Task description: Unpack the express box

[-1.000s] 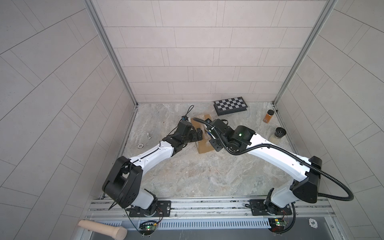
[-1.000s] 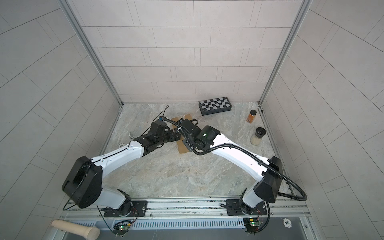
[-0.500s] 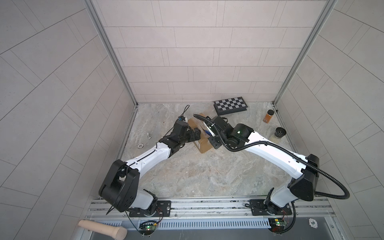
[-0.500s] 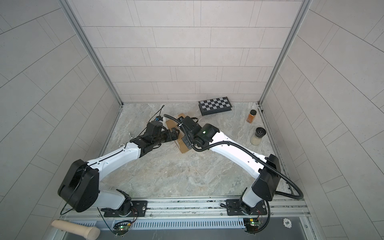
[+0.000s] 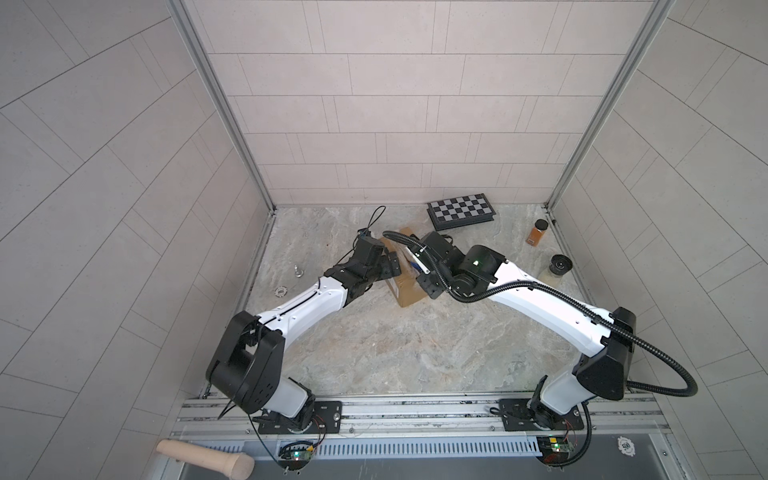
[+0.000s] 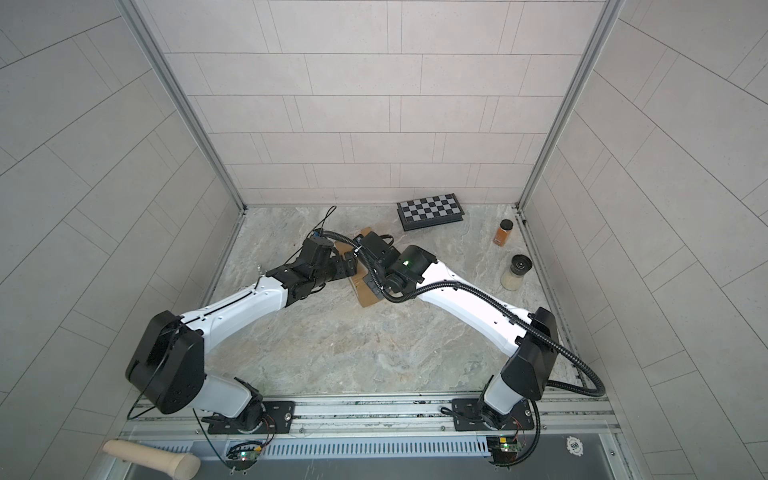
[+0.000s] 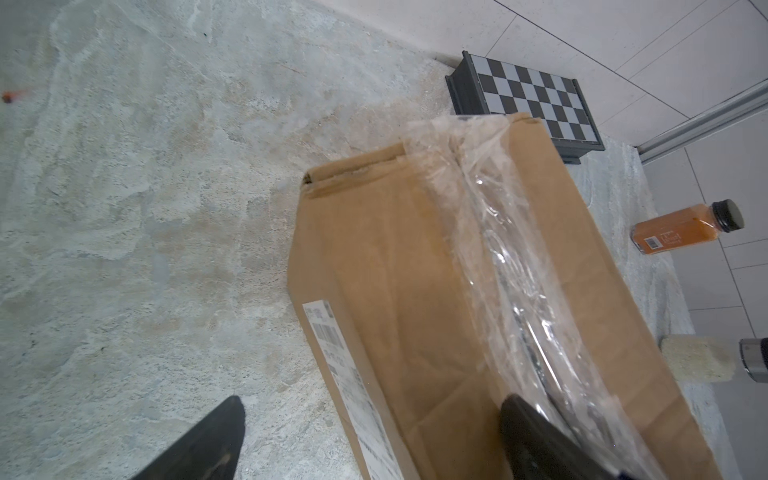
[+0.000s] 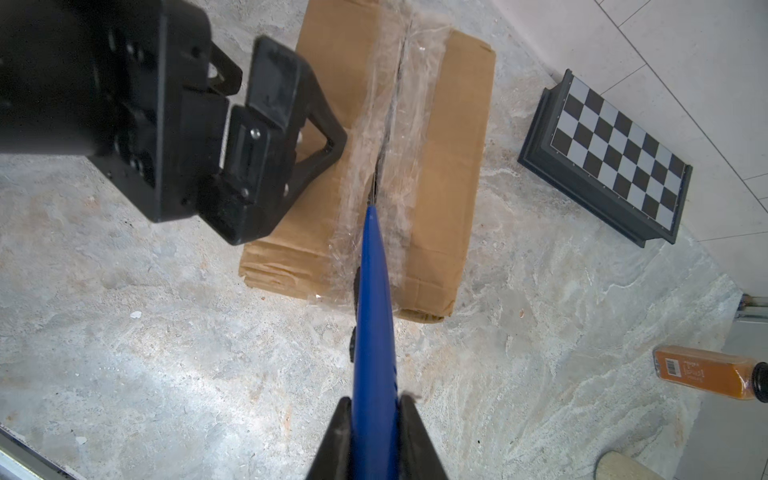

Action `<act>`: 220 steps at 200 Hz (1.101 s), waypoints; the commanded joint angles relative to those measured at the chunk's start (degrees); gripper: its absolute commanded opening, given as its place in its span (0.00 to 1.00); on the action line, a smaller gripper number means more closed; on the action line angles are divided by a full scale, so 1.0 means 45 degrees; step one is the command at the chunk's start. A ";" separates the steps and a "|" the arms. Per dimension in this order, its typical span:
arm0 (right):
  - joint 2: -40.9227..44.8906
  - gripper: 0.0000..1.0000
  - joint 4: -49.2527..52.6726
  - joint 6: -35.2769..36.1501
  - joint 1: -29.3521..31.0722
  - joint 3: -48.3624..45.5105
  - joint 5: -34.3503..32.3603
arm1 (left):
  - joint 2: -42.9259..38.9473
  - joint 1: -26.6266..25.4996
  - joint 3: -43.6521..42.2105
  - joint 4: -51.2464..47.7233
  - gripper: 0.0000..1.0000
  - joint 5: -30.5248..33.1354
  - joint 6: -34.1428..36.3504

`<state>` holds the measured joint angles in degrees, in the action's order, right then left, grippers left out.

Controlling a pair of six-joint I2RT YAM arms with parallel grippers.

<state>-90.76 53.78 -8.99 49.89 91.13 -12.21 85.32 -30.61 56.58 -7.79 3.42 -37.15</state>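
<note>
Checkered case (image 5: 461,211) by back wall, orange-filled bottle (image 5: 539,232), pale-filled jar (image 5: 557,272), perhaps a bolt (image 5: 297,271) at left

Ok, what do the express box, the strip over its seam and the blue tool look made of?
The express box: brown cardboard, matte; creased, frayed flap edges. The seam strip: clear plastic tape, glossy; wrinkles catch highlights. The blue tool: probably moulded plastic, smooth, slight sheen; its tip at the seam is too small to judge.

arms (image 5: 316,295): white links, black joints | right: corrugated black cable (image 5: 665,390) | green LED (image 5: 476,262)
</note>
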 commanded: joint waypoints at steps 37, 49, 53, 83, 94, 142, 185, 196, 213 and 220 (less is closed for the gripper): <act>0.0362 0.00 0.2356 -0.0025 0.0321 0.0675 -0.0627 | 0.0630 0.0025 -0.0425 -0.2375 0.98 0.1860 -0.0396; 0.0432 0.00 0.2533 -0.0080 0.0383 0.0705 -0.0588 | 0.0667 0.0007 -0.0410 -0.2341 0.98 0.1817 -0.0407; 0.0452 0.00 0.2555 -0.0103 0.0393 0.0705 -0.0571 | 0.0664 0.0012 -0.0405 -0.2332 0.98 0.1808 -0.0417; 0.0443 0.00 0.2465 -0.0208 0.0470 0.0633 -0.0504 | 0.0685 0.0022 -0.0385 -0.2169 0.98 0.1620 -0.0397; 0.0350 0.00 0.2202 -0.0228 0.0481 0.0557 -0.0440 | 0.0651 0.0008 -0.0405 -0.2003 0.98 0.1441 -0.0369; -0.0504 0.00 0.0849 -0.0031 0.0476 0.0533 -0.0449 | 0.0113 0.0034 -0.0979 -0.0016 0.99 -0.0194 -0.0235; -0.1231 0.00 0.0735 0.0049 0.0459 0.0952 -0.0591 | -0.0333 0.0057 -0.1454 0.1783 0.99 -0.2056 0.0176; -0.1246 0.00 0.0623 0.0152 0.0427 0.0989 -0.0489 | -0.0485 0.0052 -0.1481 0.1915 0.99 -0.2141 0.0181; -0.1224 0.00 0.0510 0.0197 0.0366 0.1023 -0.0394 | -0.0519 0.0057 -0.1392 0.1838 0.99 -0.2132 0.0136; -0.1218 0.00 0.0510 0.0251 0.0343 0.1065 -0.0392 | -0.0433 0.0060 -0.1290 0.1678 0.99 -0.2070 0.0116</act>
<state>-95.66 56.21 -9.17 51.37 94.98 -16.16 84.05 -30.13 51.07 1.69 -3.90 -38.06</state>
